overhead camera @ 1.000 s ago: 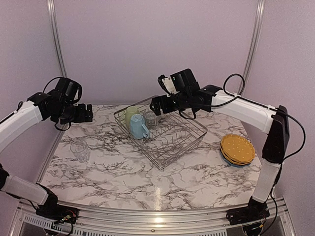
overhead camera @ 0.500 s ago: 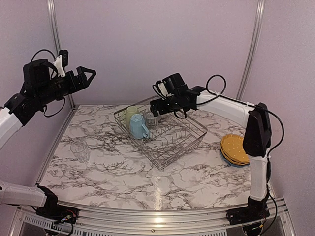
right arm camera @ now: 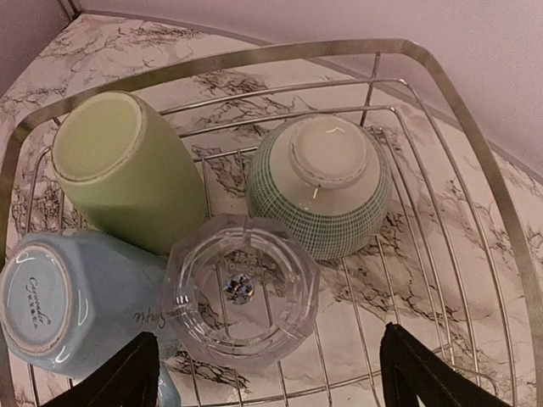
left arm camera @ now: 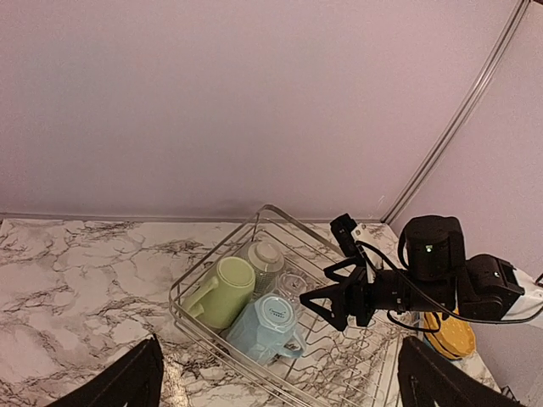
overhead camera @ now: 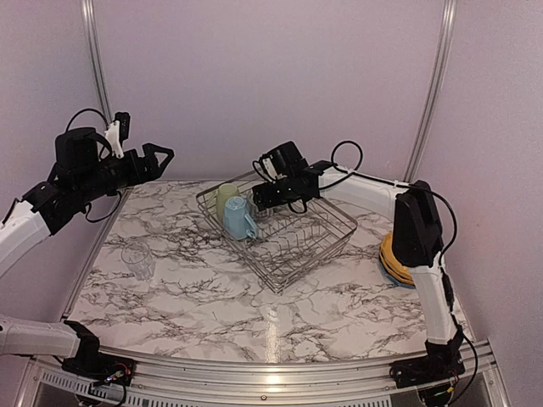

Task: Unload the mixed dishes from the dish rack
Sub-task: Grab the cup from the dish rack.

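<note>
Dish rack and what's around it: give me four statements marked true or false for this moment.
The pale green bowl sits upside down in the dish rack. True.
The clear glass is beside the light blue mug. True.
The plates are in the rack. False: the yellow-orange plates are stacked on the table outside it.
The left pincer grips the mug. False: the left pincer is open, empty, raised off to the side.

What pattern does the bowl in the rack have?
The bowl has a fine green grid; clearest from the right wrist.
</note>
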Robot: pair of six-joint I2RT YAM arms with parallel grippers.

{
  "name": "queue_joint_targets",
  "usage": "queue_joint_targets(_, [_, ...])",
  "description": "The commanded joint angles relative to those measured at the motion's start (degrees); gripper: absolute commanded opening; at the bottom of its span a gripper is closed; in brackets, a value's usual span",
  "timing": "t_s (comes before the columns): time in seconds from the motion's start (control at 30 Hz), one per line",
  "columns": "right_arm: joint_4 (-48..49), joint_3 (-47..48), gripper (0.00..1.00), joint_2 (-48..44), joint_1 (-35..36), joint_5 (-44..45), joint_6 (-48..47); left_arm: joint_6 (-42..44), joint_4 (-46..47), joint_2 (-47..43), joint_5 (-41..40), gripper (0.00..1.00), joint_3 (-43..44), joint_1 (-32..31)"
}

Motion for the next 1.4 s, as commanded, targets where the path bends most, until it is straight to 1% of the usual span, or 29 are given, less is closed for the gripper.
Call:
queue_joint_targets(0.0, [0.35,5.06,0.86,3.01,-0.14,1.43,0.47,1.36,2.66,-1.88,-0.02,0.99,-0.63,-0.06])
queue_joint_targets(0.1, [-0.40,7.27,0.86,4.70,-0.10,0.17,0.31,1.22,2.96,-1.81,0.64,0.99,-0.85,-0.02])
queue_joint_targets(0.47, [1.98,9.23,0.87,8.41,-0.25,-1.07,0.71,1.26,3.01,-0.84,0.76,0.99,-1.02,-0.01])
queue_joint_targets(0.73, [2.87,11.13,0.85,10.89,-1.13,-2.34,1.05,1.32,2.80,-0.13,0.68,0.99,-1.02,-0.04])
queue_joint_targets(0.87, [2.60,12.75,0.79,11.91,-1.40,-3.78,1.10,1.35,2.70,0.30,0.85,0.99,-0.94,-0.01])
queue_joint_targets(1.07, [2.05,13.77,0.59,10.21,-1.44,-4.05,0.92,1.46,2.54,0.91,0.58,0.99,-0.94,-0.01])
queue_joint_targets(1.13, [1.95,13.60,0.57,8.68,-1.40,-3.86,0.80,1.54,2.52,1.21,0.62,0.99,-0.94,0.00])
queue_joint_targets(1.37, [3.17,10.91,0.56,1.86,-1.26,-2.24,0.16,0.80,1.25,3.23,-0.64,0.99,-0.16,-0.01])
